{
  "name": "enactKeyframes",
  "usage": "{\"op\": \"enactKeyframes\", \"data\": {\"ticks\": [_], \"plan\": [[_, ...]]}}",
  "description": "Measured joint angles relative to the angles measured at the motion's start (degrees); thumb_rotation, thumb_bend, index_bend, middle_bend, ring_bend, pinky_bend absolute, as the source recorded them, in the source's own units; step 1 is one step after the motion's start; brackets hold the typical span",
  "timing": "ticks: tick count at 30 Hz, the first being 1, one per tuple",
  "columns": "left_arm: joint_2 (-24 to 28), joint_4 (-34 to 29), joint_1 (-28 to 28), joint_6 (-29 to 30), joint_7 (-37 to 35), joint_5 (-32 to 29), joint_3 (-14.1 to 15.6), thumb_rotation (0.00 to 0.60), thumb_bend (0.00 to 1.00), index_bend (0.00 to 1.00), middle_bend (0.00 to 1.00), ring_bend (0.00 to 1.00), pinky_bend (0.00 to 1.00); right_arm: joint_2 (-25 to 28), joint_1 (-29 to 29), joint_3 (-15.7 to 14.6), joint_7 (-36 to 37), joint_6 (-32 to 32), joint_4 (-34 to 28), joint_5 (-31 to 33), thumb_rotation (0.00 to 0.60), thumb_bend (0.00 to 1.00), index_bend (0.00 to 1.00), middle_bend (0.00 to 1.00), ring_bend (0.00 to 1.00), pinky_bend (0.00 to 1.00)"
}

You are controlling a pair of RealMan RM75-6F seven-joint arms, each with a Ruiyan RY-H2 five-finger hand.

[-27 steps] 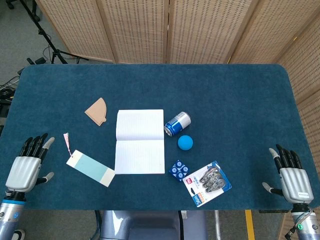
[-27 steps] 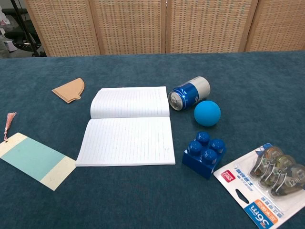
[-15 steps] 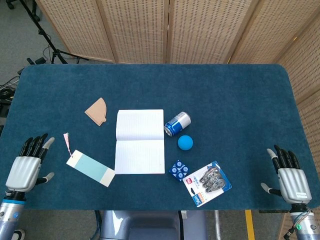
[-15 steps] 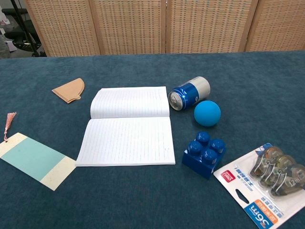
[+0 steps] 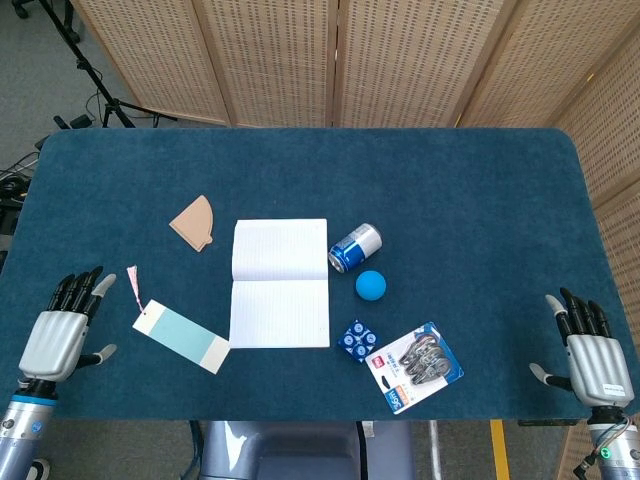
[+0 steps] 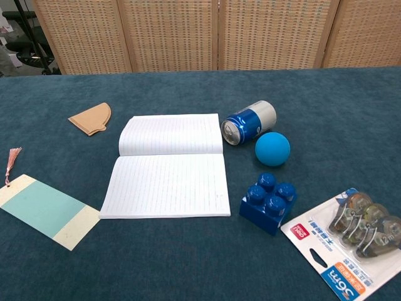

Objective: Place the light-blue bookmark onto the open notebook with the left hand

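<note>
The light-blue bookmark (image 5: 181, 337) (image 6: 45, 210) lies flat on the blue cloth, left of the open notebook (image 5: 280, 283) (image 6: 167, 166), with its pink tassel (image 5: 132, 281) (image 6: 10, 160) trailing away from me. My left hand (image 5: 62, 332) is held open above the table's near left corner, a short way left of the bookmark and holding nothing. At the near right edge my right hand (image 5: 590, 356) is also open and empty. Neither hand shows in the chest view.
A tan fan-shaped piece (image 5: 194, 222) lies beyond the notebook's left side. To the notebook's right are a blue can on its side (image 5: 354, 247), a blue ball (image 5: 371, 285), a blue toy brick (image 5: 357, 340) and a pack of correction tapes (image 5: 418, 365).
Both hands have barely moved. The bookmark and the other objects have not moved.
</note>
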Motion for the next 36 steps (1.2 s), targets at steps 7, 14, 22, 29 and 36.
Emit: {"op": "enactKeyframes", "data": {"ticks": [7, 14, 22, 29, 36], "plan": [[2.6, -2.3, -2.4, -4.4, -0.9, 0.3, 0.1, 0.600, 0.11, 0.05, 0.00, 0.00, 0.00, 0.2, -0.2, 0.1, 0.3, 0.5, -0.2, -0.3, 0.600, 0.05, 0.00, 0.00, 0.00, 0.00], [8.0, -6.3, -7.6, -14.6, -1.7, -0.3, 0.4, 0.600, 0.13, 0.28, 0.00, 0.00, 0.00, 0.3, -0.3, 0.2, 0.6, 0.8, -0.2, -0.3, 0.600, 0.05, 0.00, 0.00, 0.00, 0.00], [10.1, -8.6, -12.0, -20.7, 2.5, -1.8, 0.4, 0.600, 0.13, 0.30, 0.00, 0.00, 0.00, 0.1, -0.4, 0.3, 0.8, 1.1, 0.0, -0.5, 0.600, 0.05, 0.00, 0.00, 0.00, 0.00], [9.0, -8.5, -13.7, -22.6, 7.9, -3.4, 0.6, 0.600, 0.13, 0.30, 0.00, 0.00, 0.00, 0.2, -0.5, 0.4, 1.2, 1.3, 0.0, -0.5, 0.600, 0.05, 0.00, 0.00, 0.00, 0.00], [5.7, -6.8, -14.5, -23.2, 14.0, -5.3, 1.2, 0.600, 0.13, 0.30, 0.00, 0.00, 0.00, 0.3, -0.6, 0.5, 1.6, 1.5, 0.1, -0.6, 0.600, 0.05, 0.00, 0.00, 0.00, 0.00]]}}
